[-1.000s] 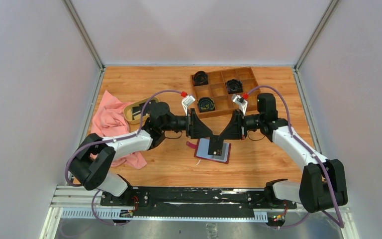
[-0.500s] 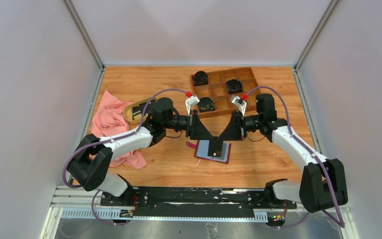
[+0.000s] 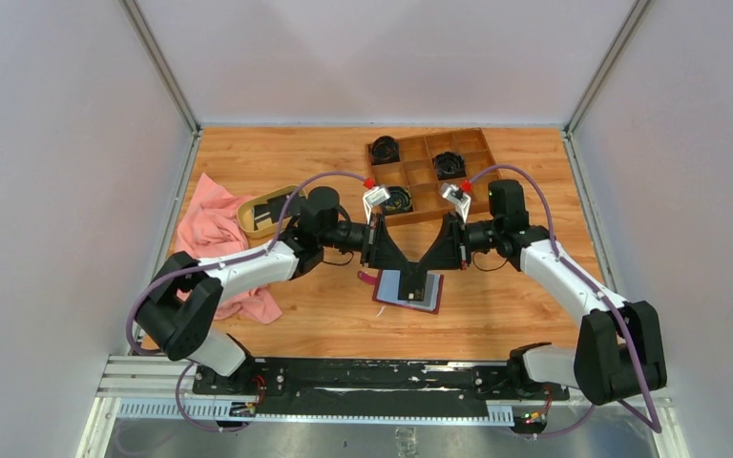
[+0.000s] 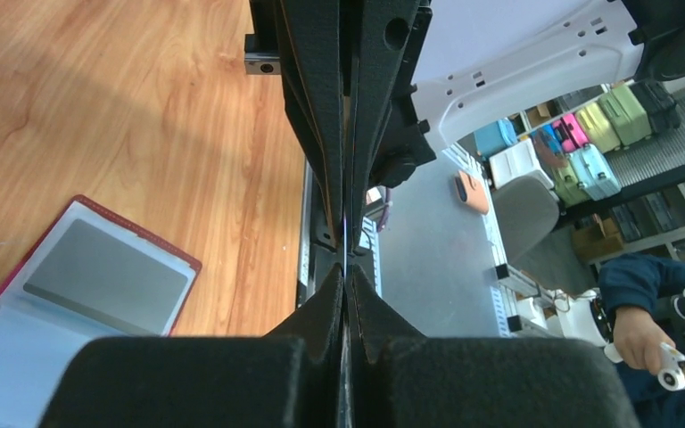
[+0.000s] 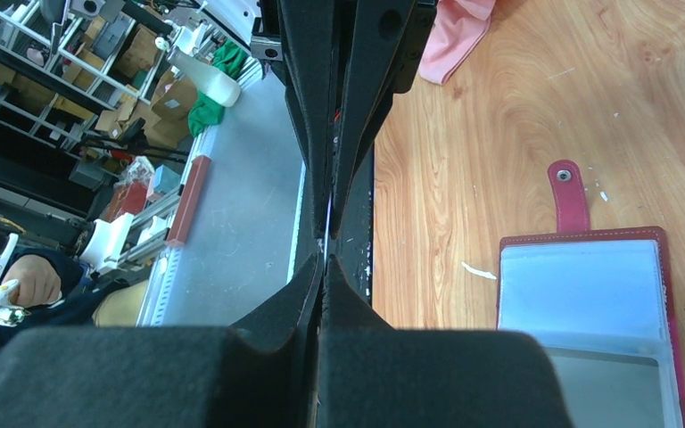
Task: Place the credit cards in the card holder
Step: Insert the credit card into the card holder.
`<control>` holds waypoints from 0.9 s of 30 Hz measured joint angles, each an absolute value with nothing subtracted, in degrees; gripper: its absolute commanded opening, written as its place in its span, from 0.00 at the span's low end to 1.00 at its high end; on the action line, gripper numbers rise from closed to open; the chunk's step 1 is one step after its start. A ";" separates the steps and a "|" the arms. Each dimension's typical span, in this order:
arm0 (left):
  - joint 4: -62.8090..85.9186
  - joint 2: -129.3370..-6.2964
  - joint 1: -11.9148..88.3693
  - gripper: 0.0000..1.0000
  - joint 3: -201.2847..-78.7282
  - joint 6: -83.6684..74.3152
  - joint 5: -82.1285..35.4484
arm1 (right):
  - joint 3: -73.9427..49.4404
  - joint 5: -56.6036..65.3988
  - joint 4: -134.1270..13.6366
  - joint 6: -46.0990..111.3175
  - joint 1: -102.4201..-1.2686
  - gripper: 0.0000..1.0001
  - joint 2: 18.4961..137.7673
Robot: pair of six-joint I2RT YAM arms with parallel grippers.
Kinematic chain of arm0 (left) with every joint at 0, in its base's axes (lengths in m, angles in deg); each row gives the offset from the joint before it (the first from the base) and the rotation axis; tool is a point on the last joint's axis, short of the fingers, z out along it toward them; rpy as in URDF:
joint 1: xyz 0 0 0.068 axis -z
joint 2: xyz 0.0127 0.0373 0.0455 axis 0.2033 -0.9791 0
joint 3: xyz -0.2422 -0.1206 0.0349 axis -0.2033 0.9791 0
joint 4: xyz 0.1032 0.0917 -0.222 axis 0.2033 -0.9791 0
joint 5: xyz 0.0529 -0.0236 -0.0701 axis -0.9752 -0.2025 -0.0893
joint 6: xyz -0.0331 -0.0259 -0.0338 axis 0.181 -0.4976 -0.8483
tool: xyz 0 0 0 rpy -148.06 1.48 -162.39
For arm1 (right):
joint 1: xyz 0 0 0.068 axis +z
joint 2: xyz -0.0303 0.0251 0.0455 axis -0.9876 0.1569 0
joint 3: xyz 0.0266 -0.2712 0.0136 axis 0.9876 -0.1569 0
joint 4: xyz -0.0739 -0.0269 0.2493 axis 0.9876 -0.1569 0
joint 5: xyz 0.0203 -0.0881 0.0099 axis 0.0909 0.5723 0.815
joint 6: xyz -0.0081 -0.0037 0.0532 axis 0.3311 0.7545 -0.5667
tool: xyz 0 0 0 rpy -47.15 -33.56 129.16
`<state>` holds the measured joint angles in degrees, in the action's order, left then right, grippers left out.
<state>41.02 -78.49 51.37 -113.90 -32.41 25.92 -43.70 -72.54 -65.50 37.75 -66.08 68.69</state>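
The card holder (image 3: 393, 287) lies open on the wooden table, dark red with pale bluish clear pockets; it also shows in the left wrist view (image 4: 80, 285) and the right wrist view (image 5: 589, 294). Just above it, my left gripper (image 3: 402, 264) and right gripper (image 3: 428, 264) meet tip to tip. Both are shut on the same black credit card (image 3: 412, 281), which is held flat over the holder. In the wrist views the card is only a thin line (image 4: 346, 241) (image 5: 328, 214) between the pads. More dark credit cards (image 3: 269, 210) lie in the tan dish.
The oval tan dish (image 3: 248, 224) sits left of the arms beside a pink cloth (image 3: 212, 239). A wooden compartment box (image 3: 429, 172) with black coiled items stands at the back. A small white scrap (image 5: 477, 267) lies beside the holder's snap tab (image 5: 567, 192).
My left gripper has closed onto the card that the right gripper was holding. The left arm's wrist has shifted slightly right. The right arm and the card holder have stayed put.
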 measured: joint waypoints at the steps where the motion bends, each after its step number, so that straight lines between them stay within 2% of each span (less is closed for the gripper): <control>1: 41.00 -78.49 51.37 0.00 -113.90 -32.38 26.00 | -43.70 -72.45 -65.69 37.77 -66.08 0.02 68.69; 4: 40.87 -78.49 51.39 0.00 -113.90 -32.21 25.89 | -43.66 -72.34 -66.26 38.36 -66.08 0.57 68.69; 5: 40.76 -78.41 51.39 0.00 -113.86 -32.01 25.61 | -43.55 -72.19 -66.92 38.89 -66.05 0.70 68.69; 6: 40.70 -78.14 51.37 0.00 -113.59 -31.77 25.11 | -43.44 -71.86 -67.44 39.19 -66.03 0.77 68.67; 9: 40.67 -75.43 50.88 0.00 -110.12 -30.51 22.96 | -41.10 -69.00 -74.50 45.86 -66.14 0.82 68.16; 12: 40.59 -71.41 49.99 0.00 -104.85 -28.93 20.63 | -38.41 -60.45 -82.06 55.94 -66.29 0.79 65.93; 13: 40.52 -70.10 49.51 0.00 -102.99 -28.41 19.71 | -38.37 -56.65 -83.79 59.04 -66.38 0.71 64.49; 17: 40.08 -69.66 48.61 0.00 -99.96 -27.71 16.71 | -40.05 -46.75 -86.76 69.14 -66.49 0.19 60.84; 19: 40.17 -71.67 48.48 0.00 -100.17 -27.75 15.75 | -42.24 -43.90 -87.18 74.36 -66.49 0.07 60.67; 21: 40.15 -74.32 48.37 0.00 -100.72 -27.84 15.36 | -44.82 -41.52 -87.48 79.19 -66.19 0.01 60.73; 27: 40.74 -83.04 47.26 0.00 -104.13 -29.72 14.53 | -48.27 -35.84 -87.42 88.13 -62.34 0.00 62.55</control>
<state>40.74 -83.04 47.26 -104.13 -29.72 14.53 -48.27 -35.84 -87.42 88.13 -62.34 62.55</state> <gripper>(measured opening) 0.007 0.006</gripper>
